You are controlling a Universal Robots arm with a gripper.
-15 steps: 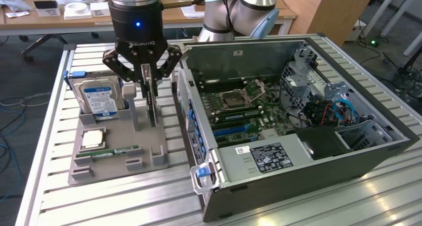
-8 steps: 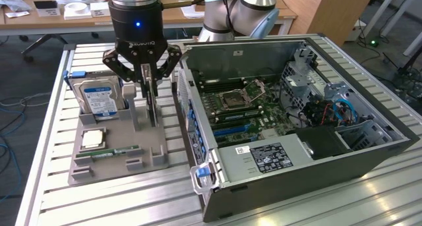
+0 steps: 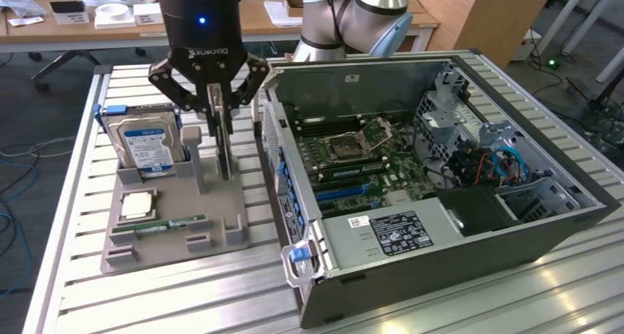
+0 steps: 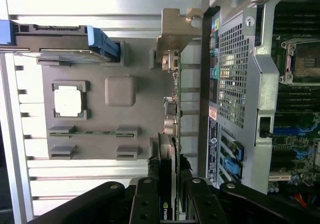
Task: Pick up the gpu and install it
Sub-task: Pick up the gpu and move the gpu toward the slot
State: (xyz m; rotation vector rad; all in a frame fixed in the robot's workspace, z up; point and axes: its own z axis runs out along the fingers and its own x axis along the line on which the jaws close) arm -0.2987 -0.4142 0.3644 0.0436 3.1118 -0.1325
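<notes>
Pick-up stage, by my read. Claw (image 3: 222,115) is narrow, pinched on the top edge of the thin flat black gpu card with pale metal edge bracket (image 3: 223,151), one finger on each face. The gpu card stands upright on its long edge over the grey plastic holder tray (image 3: 224,228), on the side nearest the open black computer case (image 3: 468,235). I can't tell if its lower edge sits in the tray slots or is just clear of them.

Silver hard drive with blue label (image 3: 146,147) stands upright in the tray, to the exterior view's left of the claw. Square pale CPU chip (image 3: 137,204) lies flat and slim green RAM stick (image 3: 161,226) stands on its long edge, nearer the camera. The tray rests on the slatted aluminium table (image 3: 146,297).

To do this step well, I'd go straight up along the slots with no twist or tilt. Tall grey tray post (image 3: 193,155) is just beside one face and the case wall is near the other, so sideways drift risks a snag. A thin card pinched at the top may swing, so go slow. The bracket end could catch too.
</notes>
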